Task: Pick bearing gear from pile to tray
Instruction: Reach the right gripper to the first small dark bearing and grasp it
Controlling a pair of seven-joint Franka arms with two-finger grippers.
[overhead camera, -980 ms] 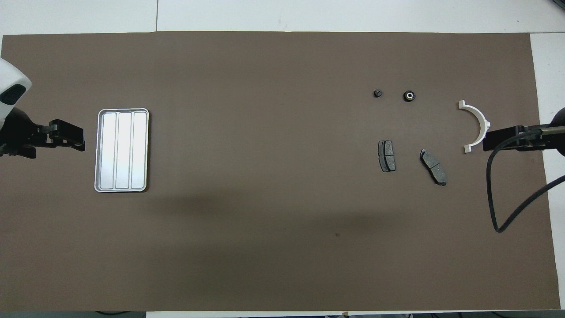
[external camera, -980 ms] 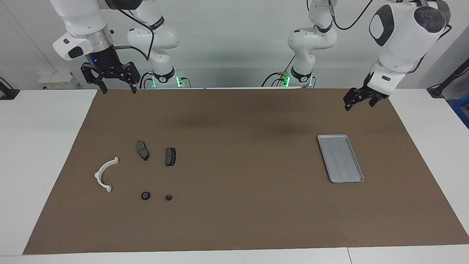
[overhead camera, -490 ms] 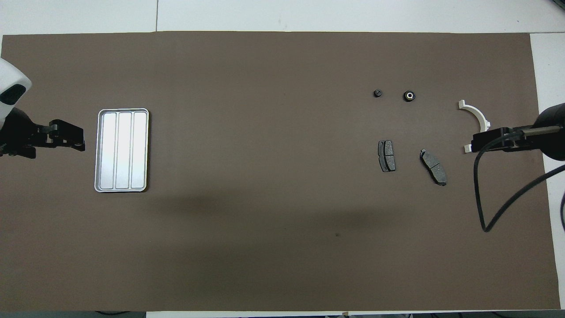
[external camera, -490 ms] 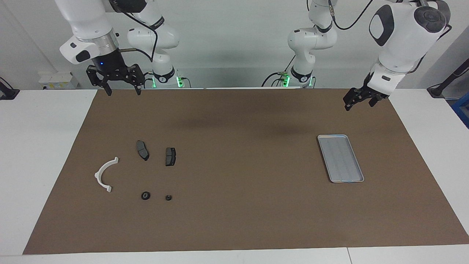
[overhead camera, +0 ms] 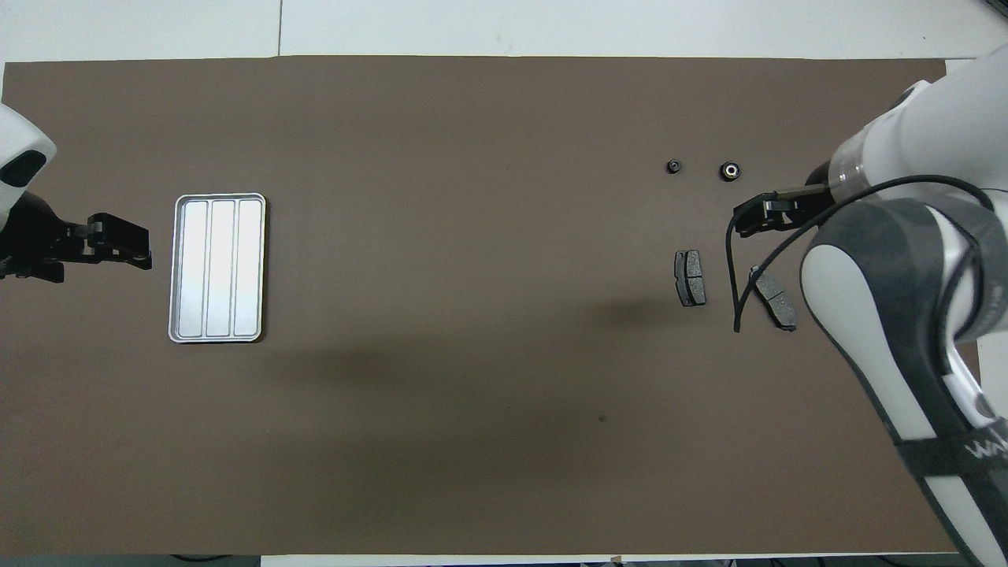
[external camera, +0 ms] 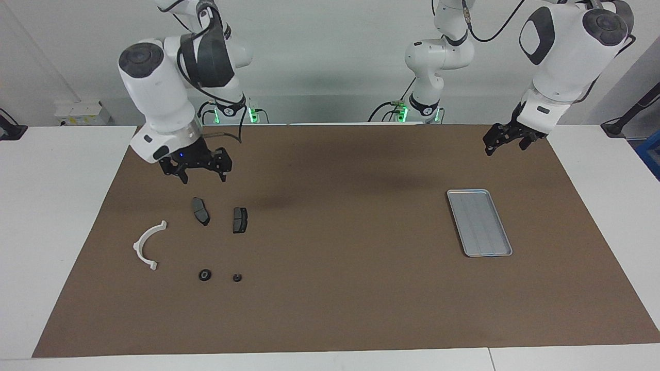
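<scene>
A: Right claw (external camera: 204, 179)?
B: Mine is wide open, holding nothing, hanging over the brown mat (external camera: 330, 309) close by the two brake pads (external camera: 200, 211) (external camera: 240, 220). It touches none of the parts.
A: Left claw (external camera: 504, 148)?
B: Open too, empty, waiting over the mat's edge at the left arm's end of the tabletop (external camera: 51, 206), near the tray (external camera: 479, 222).
A: The pile?
B: At the right arm's end, all flat on the mat. Both pads lie side by side and apart. The white half-ring bracket (external camera: 148, 246) is farther from me than the pads and closer to the mat's end edge. The larger black round piece (external camera: 205, 275), with a light centre from overhead, and the smaller black round piece (external camera: 236, 277) are farthest from me, near each other, not touching.
A: Anything in the tray?
B: Just its ridges; it is well apart from the pile.
</scene>
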